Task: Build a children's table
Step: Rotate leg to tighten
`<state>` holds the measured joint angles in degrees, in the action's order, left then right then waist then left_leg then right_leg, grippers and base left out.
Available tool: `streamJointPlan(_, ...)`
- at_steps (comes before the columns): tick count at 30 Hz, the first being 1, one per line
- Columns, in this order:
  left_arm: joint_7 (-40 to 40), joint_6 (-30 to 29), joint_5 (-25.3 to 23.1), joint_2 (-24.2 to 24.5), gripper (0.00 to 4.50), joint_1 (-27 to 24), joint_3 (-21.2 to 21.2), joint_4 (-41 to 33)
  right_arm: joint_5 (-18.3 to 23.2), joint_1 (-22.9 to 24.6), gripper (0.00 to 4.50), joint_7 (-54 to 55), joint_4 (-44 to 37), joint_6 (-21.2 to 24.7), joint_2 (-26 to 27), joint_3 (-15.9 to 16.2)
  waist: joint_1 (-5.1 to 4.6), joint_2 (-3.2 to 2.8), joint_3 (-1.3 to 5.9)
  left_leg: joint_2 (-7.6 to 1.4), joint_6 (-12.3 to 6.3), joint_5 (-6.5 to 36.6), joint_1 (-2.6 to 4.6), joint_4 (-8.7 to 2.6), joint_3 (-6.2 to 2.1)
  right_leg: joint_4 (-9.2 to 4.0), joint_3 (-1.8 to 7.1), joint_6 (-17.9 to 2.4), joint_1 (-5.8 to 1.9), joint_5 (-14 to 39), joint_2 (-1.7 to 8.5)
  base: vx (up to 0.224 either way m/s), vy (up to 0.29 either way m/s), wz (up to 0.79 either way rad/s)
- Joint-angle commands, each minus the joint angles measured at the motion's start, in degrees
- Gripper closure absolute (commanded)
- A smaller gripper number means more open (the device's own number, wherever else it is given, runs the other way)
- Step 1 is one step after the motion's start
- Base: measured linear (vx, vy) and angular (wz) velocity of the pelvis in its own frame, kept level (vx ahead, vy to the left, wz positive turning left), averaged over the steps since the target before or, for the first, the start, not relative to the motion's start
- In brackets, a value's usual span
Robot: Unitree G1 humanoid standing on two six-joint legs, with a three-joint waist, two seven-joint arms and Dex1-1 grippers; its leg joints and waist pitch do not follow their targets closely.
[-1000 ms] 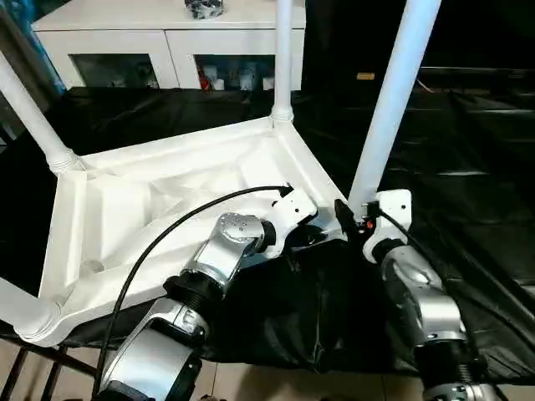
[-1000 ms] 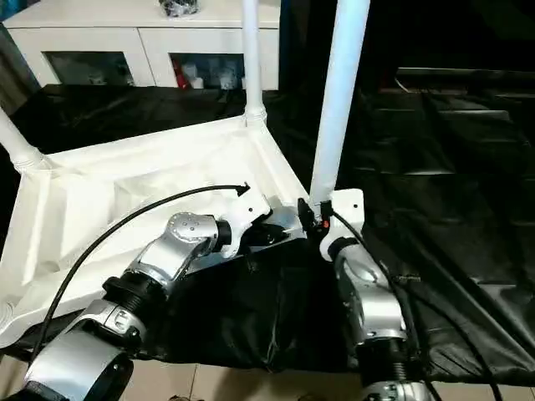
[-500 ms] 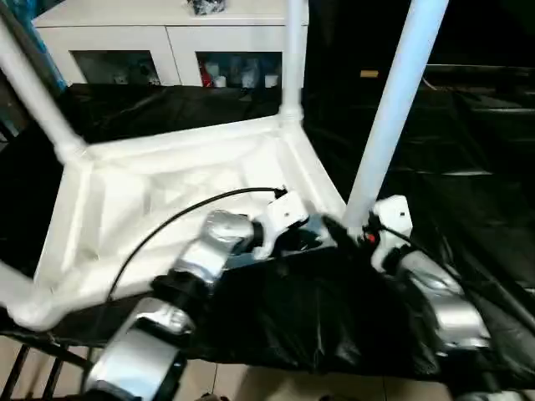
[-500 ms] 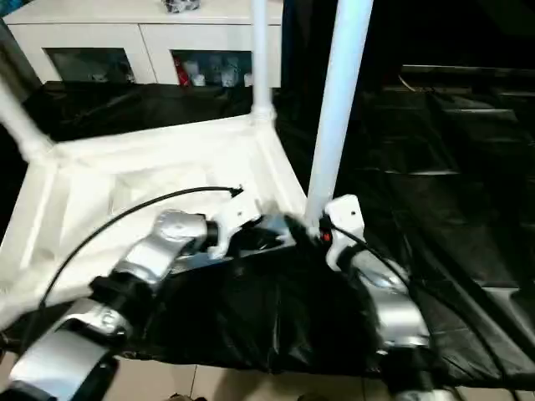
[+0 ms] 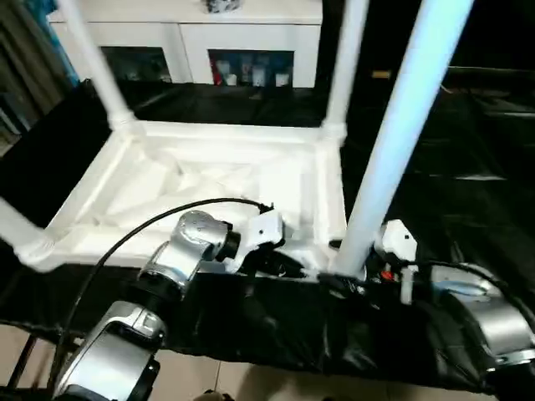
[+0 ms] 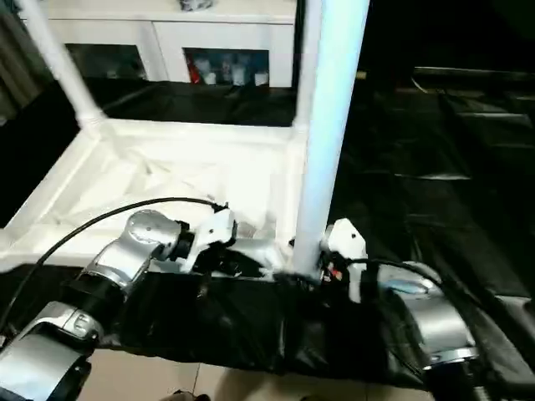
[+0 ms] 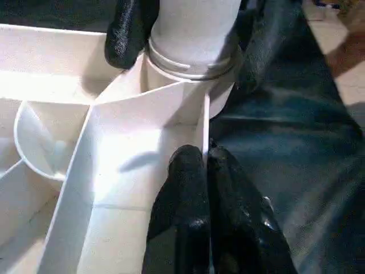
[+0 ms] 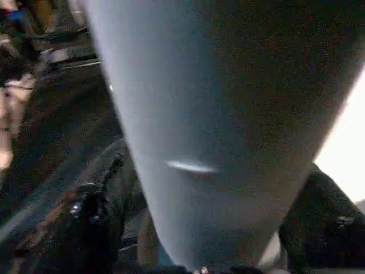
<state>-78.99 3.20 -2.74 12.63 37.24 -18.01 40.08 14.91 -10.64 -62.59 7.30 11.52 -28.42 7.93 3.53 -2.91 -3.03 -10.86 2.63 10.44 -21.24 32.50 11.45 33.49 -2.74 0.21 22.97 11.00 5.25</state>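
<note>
The children's table (image 5: pixel 209 180) is plain white throughout, its ribbed underside and its legs (image 5: pixel 399 125) alike, with no pattern on it, and it lies on a glossy black sheet (image 5: pixel 468 159). My forearms (image 5: pixel 180 255) are silver with white wrist housings, a black cable (image 5: pixel 142 230) runs along my left one, and my fingers (image 7: pixel 194 211) are black. The cabinet (image 5: pixel 201 33) behind is white with dark glass doors.

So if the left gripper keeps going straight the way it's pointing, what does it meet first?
Most likely the corner socket with the near leg seated in it. The left gripper, shut on the tabletop's thin side wall, points along that wall toward the socket; the distance is hard to judge.
</note>
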Motion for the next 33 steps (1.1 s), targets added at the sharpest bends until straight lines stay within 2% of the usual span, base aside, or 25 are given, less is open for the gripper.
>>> streamJointPlan(1, -2.2, 0.8, 1.2, -0.5, 4.50, -0.6, -1.4, -1.7, 1.4, -0.1, 1.26, -2.2, -1.3, 2.0, -0.4, 1.6, 0.08, 1.05, 3.35, -2.51, -7.75, 7.8, 0.44, -2.80, -0.74, -2.96, 1.83, -16.6, -3.06, 2.0, 2.85, 0.000, 0.000, 0.00)
streamJointPlan(9, -3.3, 0.8, 1.7, 0.0, 4.50, -0.6, -1.8, -1.9, 2.2, -0.8, 1.88, -4.3, -1.5, 3.9, -1.2, 2.5, 0.31, 1.11, 3.39, -2.42, -7.14, 7.9, 0.41, -2.67, -0.76, -2.88, 1.80, -16.5, -3.08, 3.0, 2.86, 0.000, 0.000, 0.00)
streamJointPlan(20, -3.2, 0.0, 1.7, 0.1, 4.50, -1.1, -1.9, -2.4, 3.7, 0.2, 1.99, -3.4, -2.5, 6.5, -0.3, 1.6, 0.25, 1.10, 3.18, -2.37, -5.76, 9.6, 0.41, -2.76, -0.85, -3.15, 1.90, -15.3, -2.93, 6.7, 2.80, 0.000, 0.000, 0.00)
streamJointPlan(23, 0.1, -0.9, 1.2, -0.7, 4.50, -0.8, -1.1, -1.6, 4.1, 1.2, 1.99, 0.6, -2.9, 7.4, 1.9, 0.3, 0.22, 1.10, 3.14, -2.34, -5.71, 9.6, 0.35, -2.80, -0.87, -3.12, 1.88, -15.3, -2.88, 6.5, 2.79, 0.000, 0.000, 0.00)
streamJointPlan(26, 3.4, -1.8, 0.7, -1.8, 4.50, -0.2, -0.6, -0.7, 3.5, 1.9, 1.99, 4.3, -2.6, 6.8, 4.1, -0.5, -0.03, 1.10, 2.85, -2.29, -4.78, 11.4, 0.43, -3.05, -0.95, -3.63, 1.89, -14.5, -2.68, 10.3, 2.89, 0.000, 0.000, 0.00)
streamJointPlan(27, 9.3, -2.9, -0.3, -4.3, 4.50, 0.8, 0.2, 0.7, 2.5, 2.4, 1.99, 11.3, -1.2, 6.1, 8.3, -2.1, -0.34, 1.28, 2.78, -2.23, -4.06, 12.1, 0.45, -3.14, -0.94, -3.81, 1.94, -14.0, -2.50, 11.9, 2.85, 0.000, 0.000, 0.00)
streamJointPlan(28, 9.3, -2.9, -0.3, -4.3, 4.50, 0.8, 0.2, 0.7, 2.5, 2.4, 1.99, 11.3, -1.2, 6.1, 8.3, -2.1, -0.55, 1.33, 2.71, -2.11, -3.72, 12.6, 0.35, -3.17, -0.94, -3.92, 1.97, -13.7, -2.47, 12.9, 2.85, 0.000, 0.000, 0.00)
streamJointPlan(29, 13.0, -4.4, -0.7, -6.5, 4.50, 1.1, 0.5, 1.3, 1.3, 2.5, 1.99, 15.6, 0.0, 5.4, 11.0, -2.4, -0.69, 1.39, 2.62, -2.03, -2.93, 13.5, 0.42, -3.35, -1.13, -4.18, 1.86, -12.7, -2.56, 15.7, 2.93, 0.000, 0.000, 0.00)
streamJointPlan(30, 14.9, -5.1, -0.9, -7.8, 4.50, 1.2, 0.5, 1.6, 0.2, 2.4, 1.99, 17.8, 0.9, 4.6, 12.4, -2.3, -0.98, 1.23, 2.50, -2.03, -2.37, 14.2, 0.59, -3.45, -1.16, -4.43, 1.95, -12.2, -2.30, 17.3, 2.97, 0.000, 0.000, 0.00)
streamJointPlan(33, 18.3, -5.9, -1.6, -10.3, 4.50, 1.2, 0.3, 2.1, -1.8, 1.8, 2.00, 22.8, 3.1, 3.2, 15.5, -2.2, -1.67, 1.42, 2.37, -1.89, -2.30, 15.3, 0.46, -3.58, -1.21, -4.77, 2.04, -11.0, -2.23, 19.3, 2.83, 0.000, 0.000, 0.00)
